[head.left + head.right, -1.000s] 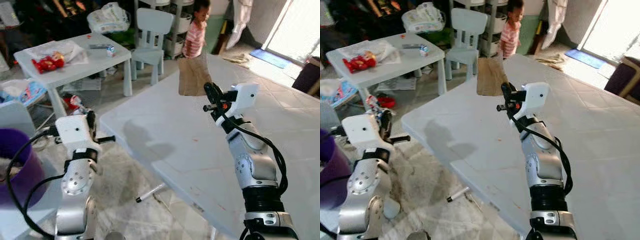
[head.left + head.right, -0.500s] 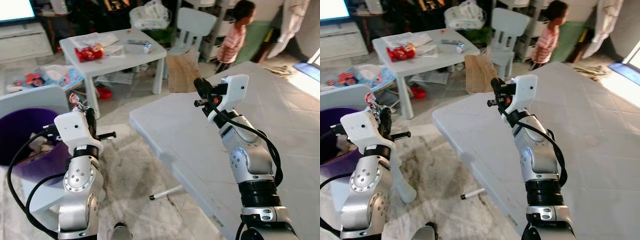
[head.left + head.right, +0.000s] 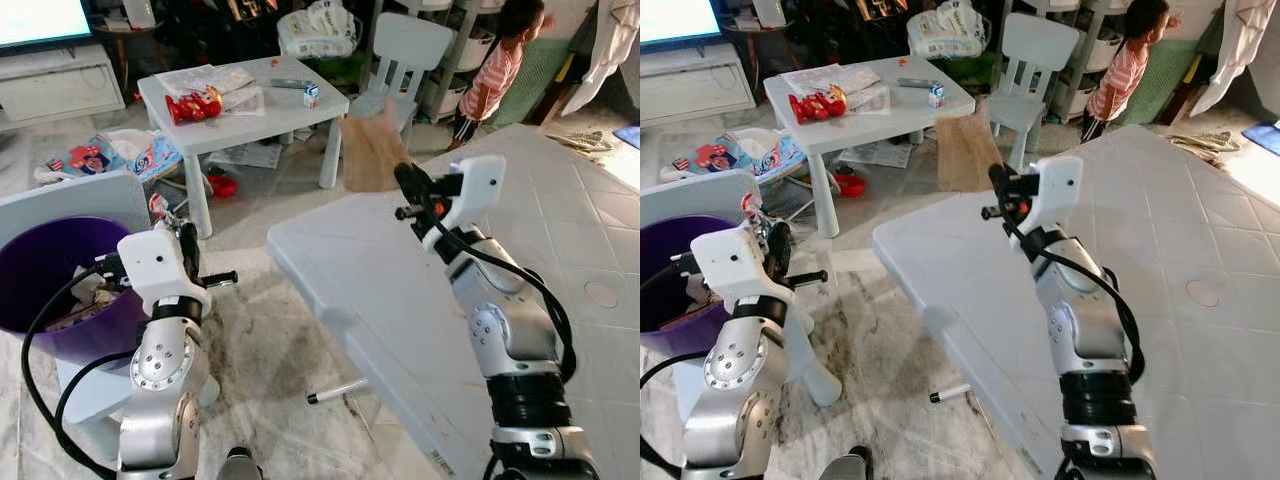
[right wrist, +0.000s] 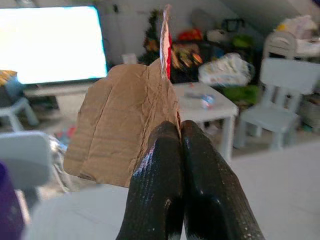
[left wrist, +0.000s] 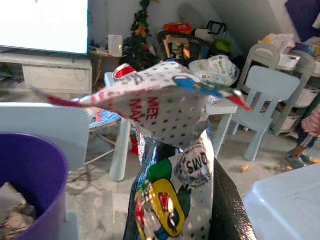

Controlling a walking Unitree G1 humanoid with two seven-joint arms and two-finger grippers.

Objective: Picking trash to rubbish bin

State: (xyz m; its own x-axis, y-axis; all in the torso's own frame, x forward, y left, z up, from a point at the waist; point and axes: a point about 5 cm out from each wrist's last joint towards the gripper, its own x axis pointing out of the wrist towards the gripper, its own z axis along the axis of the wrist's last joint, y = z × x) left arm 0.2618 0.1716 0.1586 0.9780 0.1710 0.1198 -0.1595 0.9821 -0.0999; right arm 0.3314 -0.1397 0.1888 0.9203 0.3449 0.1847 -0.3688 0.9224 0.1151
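Observation:
My right gripper (image 3: 404,178) is raised over the near corner of the big white table (image 3: 560,260), shut on a creased piece of brown cardboard (image 3: 372,152) that stands upright above its fingers (image 4: 170,190). A thin red-edged foil strip sticks up behind the cardboard (image 4: 125,125). My left gripper (image 3: 186,240) is shut on a colourful foil snack wrapper (image 5: 172,150), held just right of the purple rubbish bin (image 3: 40,270). The bin has trash inside and shows beside the wrapper as a purple rim (image 5: 30,165).
A pale stool or chair (image 3: 70,195) stands against the bin. A small white table (image 3: 240,100) with a red toy and papers, a child's chair (image 3: 410,50) and a person (image 3: 495,70) are beyond. A leg of the big white table stands on the dirty floor.
The whole picture has shifted as the camera turned, bringing more of the purple bin into view on the left. Both grippers keep their hold.

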